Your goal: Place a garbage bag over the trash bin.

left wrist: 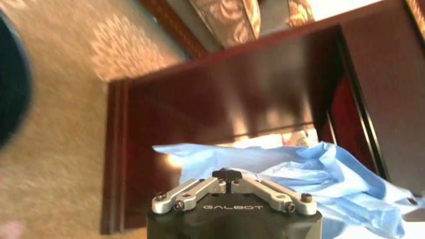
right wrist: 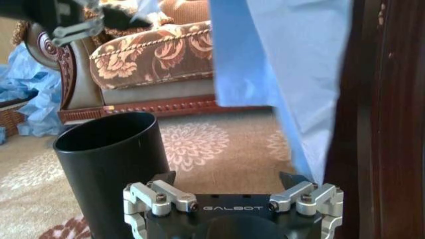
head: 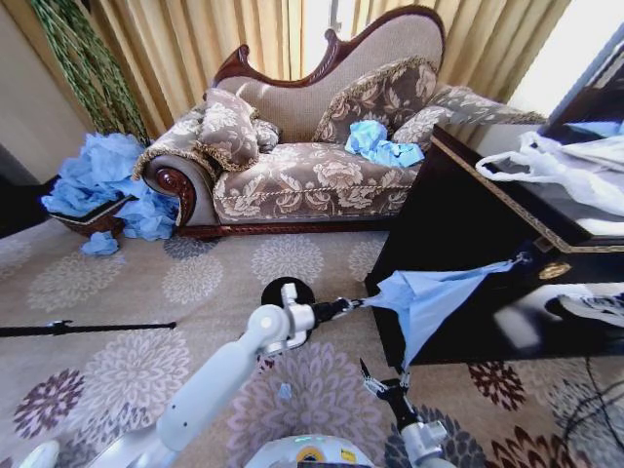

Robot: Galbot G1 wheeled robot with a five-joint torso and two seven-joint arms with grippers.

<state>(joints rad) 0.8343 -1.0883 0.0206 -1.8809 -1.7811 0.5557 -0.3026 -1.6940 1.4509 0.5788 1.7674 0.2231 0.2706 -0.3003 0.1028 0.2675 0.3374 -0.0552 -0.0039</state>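
Right gripper (head: 382, 382) is the closest thing, down low just in front of the robot's base with its fingers spread wide and nothing between them, though the bag (head: 424, 297) hangs right by one finger in its wrist view. Left gripper (head: 353, 305) is pinched shut on one edge of the bag, holding it up in the air so it's stretched toward the dark cabinet (head: 458, 234), where the far corner looks snagged on a small knob below the top edge. Bin (head: 287, 292) stands upright on the carpet (head: 205, 283), just behind the left wrist, mouth open and bare, so nothing's over it yet. My take: the right gripper should grab the dangling lower edge close to the opening, then the two pull apart to open the mouth wide before lowering it over the rim. Yank too hard and that thin plastic could tear on the cabinet knob.
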